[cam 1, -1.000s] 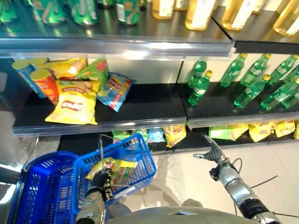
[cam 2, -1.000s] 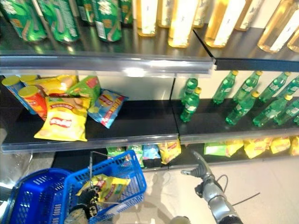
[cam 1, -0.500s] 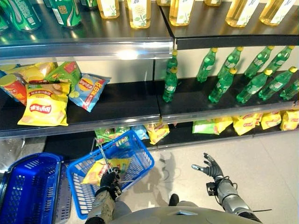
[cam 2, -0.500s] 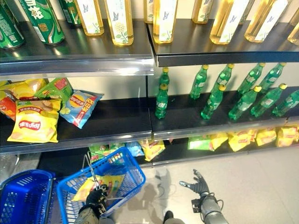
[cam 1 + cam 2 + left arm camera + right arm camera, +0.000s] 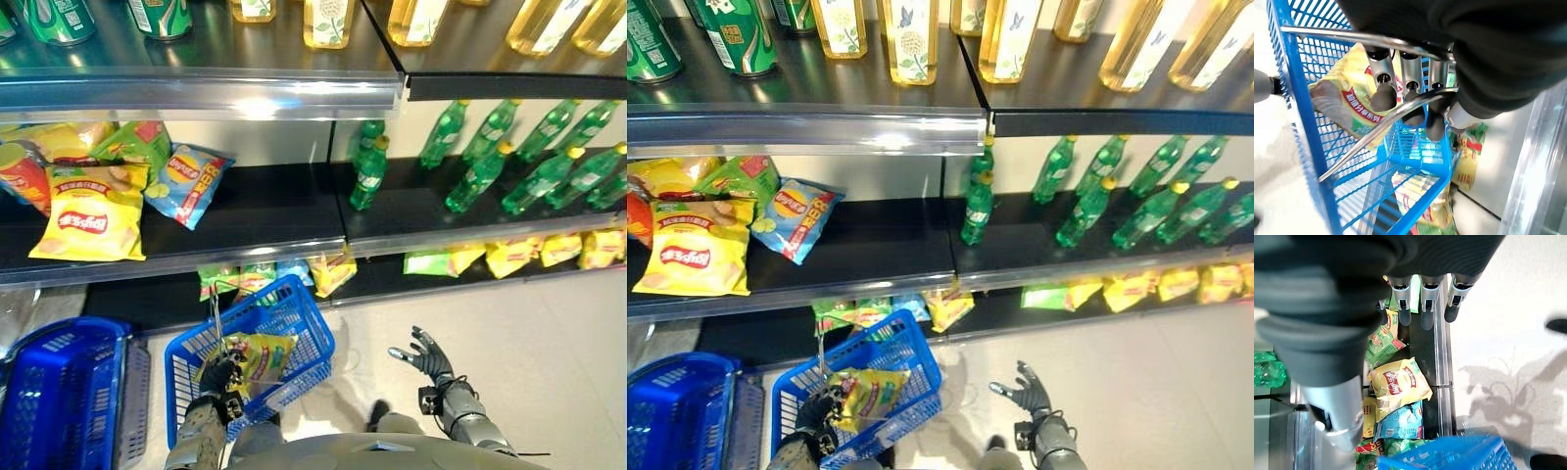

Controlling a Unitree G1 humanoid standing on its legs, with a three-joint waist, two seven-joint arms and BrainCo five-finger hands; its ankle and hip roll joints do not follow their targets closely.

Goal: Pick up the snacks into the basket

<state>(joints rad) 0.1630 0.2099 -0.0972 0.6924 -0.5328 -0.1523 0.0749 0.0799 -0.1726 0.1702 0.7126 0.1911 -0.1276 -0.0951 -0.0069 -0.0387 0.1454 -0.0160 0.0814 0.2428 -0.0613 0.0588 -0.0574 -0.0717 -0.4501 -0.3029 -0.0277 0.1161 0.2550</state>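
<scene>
My left hand [image 5: 221, 376] is shut on the thin metal handle [image 5: 1376, 125] of a blue plastic basket [image 5: 312, 364], which hangs tilted in front of the bottom shelf. A yellow snack bag [image 5: 257, 354] lies inside the basket, also seen past my curled fingers [image 5: 1382, 95]. My right hand [image 5: 423, 354] is open over the floor at the lower right, fingers spread, holding nothing. More snacks lie on the middle shelf: a yellow bag [image 5: 90, 213], a blue bag [image 5: 191, 181], a green bag [image 5: 137, 147]. The bottom shelf holds other bags [image 5: 1398, 384].
A second blue basket [image 5: 59, 401] stands on the floor at the lower left. Green bottles [image 5: 480, 171] line the middle shelf on the right, with yellow bags [image 5: 509, 257] beneath them. Yellow bottles and green cans fill the top shelf.
The whole picture has shifted, so the camera moved. My right hand has drawn back and lower from the bottom shelf, still open. My left hand keeps hold of the basket handle.
</scene>
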